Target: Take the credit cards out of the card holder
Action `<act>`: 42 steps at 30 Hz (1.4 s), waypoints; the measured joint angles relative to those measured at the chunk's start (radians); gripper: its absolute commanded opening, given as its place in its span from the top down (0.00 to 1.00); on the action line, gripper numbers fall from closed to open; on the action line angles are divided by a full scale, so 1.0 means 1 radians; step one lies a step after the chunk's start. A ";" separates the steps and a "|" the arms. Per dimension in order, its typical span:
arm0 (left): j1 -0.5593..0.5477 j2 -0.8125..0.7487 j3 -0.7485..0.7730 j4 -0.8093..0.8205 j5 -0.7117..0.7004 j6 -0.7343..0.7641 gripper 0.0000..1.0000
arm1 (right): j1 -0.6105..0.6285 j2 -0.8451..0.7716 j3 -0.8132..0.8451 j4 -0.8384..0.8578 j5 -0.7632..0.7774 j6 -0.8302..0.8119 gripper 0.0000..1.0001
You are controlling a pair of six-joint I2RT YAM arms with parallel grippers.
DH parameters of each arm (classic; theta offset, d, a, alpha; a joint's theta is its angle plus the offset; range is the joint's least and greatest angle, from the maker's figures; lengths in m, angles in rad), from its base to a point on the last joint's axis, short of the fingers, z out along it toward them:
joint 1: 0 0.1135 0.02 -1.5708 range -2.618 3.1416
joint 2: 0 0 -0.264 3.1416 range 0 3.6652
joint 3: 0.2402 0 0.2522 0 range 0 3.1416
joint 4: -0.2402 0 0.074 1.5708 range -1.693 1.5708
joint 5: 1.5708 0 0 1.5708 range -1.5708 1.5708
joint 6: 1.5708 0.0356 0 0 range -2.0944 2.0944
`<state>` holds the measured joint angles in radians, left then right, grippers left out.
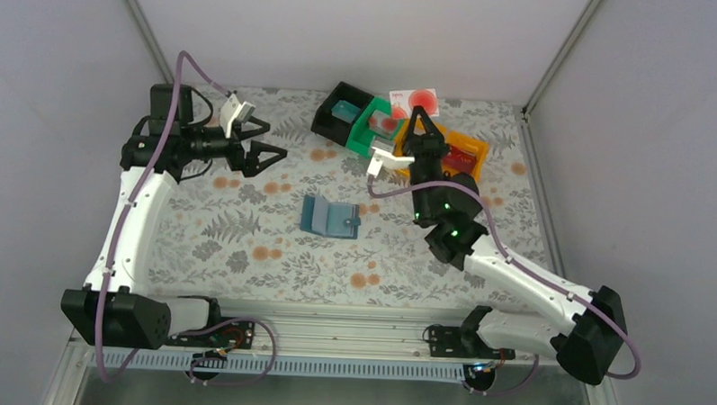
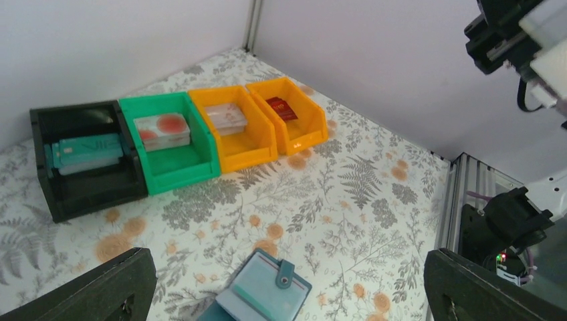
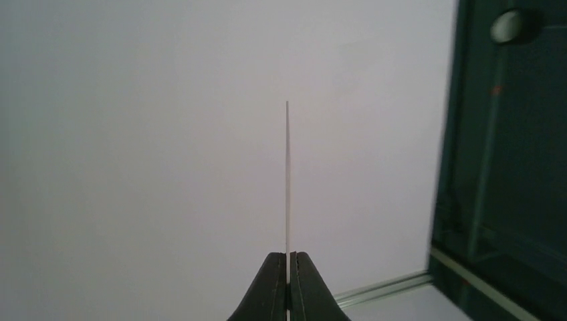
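The overhead view shows the right gripper [image 1: 418, 121] raised over the row of bins at the back of the floral-patterned table [image 1: 246, 226]. Its jaws are closed on a pale thin credit card with red discs [image 1: 414, 100]. The right wrist camera sees that card only edge-on, a thin white line rising from between pressed-together black fingertips [image 3: 275, 281] against a blank white wall. The left wrist camera looks into the bins: a teal card [image 2: 83, 150] in the black plastic bin [image 2: 87, 204], a pale red-marked card [image 2: 162, 130] in the green plastic bin [image 2: 180, 177], another pale card [image 2: 225, 117] in the nearer orange plastic bin [image 2: 247, 150], and a red card [image 2: 282, 108] in the far orange plastic bin [image 2: 304, 137]. The left gripper [image 1: 272, 139] hovers over the table's left side with its jaws spread wide and nothing between them. The blue-teal soft bifold card holder [image 1: 330, 217] lies open near the middle of the table. It is well apart from both grippers and from the bins, with bare cloth on every side. The bins sit side by side, close to the back wall and the right rear corner post. The left wrist view cuts the holder off at its bottom edge.
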<state>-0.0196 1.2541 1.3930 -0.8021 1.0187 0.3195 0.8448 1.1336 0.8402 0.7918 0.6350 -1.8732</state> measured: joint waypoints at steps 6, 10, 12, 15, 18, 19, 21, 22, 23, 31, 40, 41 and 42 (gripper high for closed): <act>0.000 -0.006 -0.066 0.021 -0.023 -0.005 0.00 | -0.092 0.035 0.156 -0.450 0.000 0.368 0.96; 0.000 -0.006 -0.097 0.037 -0.041 -0.015 0.00 | -0.160 0.188 0.335 -0.718 -0.032 0.586 0.96; 0.000 -0.008 -0.106 0.045 -0.048 -0.015 0.00 | -0.187 0.296 0.444 -0.806 -0.044 0.677 0.96; 0.002 -0.008 -0.110 0.047 -0.063 -0.013 0.00 | -0.213 0.443 0.569 -0.901 -0.053 0.767 0.96; 0.008 -0.003 -0.108 0.043 -0.071 0.002 0.00 | -0.236 0.625 0.732 -0.979 -0.075 0.826 0.96; 0.011 0.005 -0.102 0.040 -0.072 0.007 0.00 | -0.246 0.679 0.776 -0.994 -0.085 0.838 0.96; 0.012 0.040 -0.075 0.031 -0.077 0.011 0.00 | -0.273 0.777 0.858 -1.029 -0.117 0.859 0.96; 0.013 0.059 -0.063 0.030 -0.080 0.013 0.00 | -0.286 0.814 0.887 -1.036 -0.137 0.867 0.96; 0.013 0.079 -0.053 0.028 -0.085 0.014 0.00 | -0.305 0.864 0.937 -1.063 -0.166 0.878 0.96; 0.016 0.151 -0.040 -0.001 -0.119 0.040 0.00 | -0.388 1.125 1.229 -1.150 -0.284 0.909 0.96; 0.018 0.160 -0.040 -0.005 -0.138 0.058 0.00 | -0.424 1.226 1.260 -1.212 -0.302 0.933 0.96; 0.018 0.163 -0.040 -0.005 -0.140 0.059 0.00 | -0.426 1.226 1.258 -1.214 -0.302 0.935 0.96; 0.018 0.165 -0.040 -0.005 -0.141 0.060 0.00 | -0.427 1.226 1.256 -1.215 -0.301 0.935 0.96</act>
<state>-0.0021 1.4193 1.3525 -0.8074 0.8776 0.3794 0.4179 2.3592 2.0960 -0.4232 0.3344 -0.9382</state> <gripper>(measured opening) 0.998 0.044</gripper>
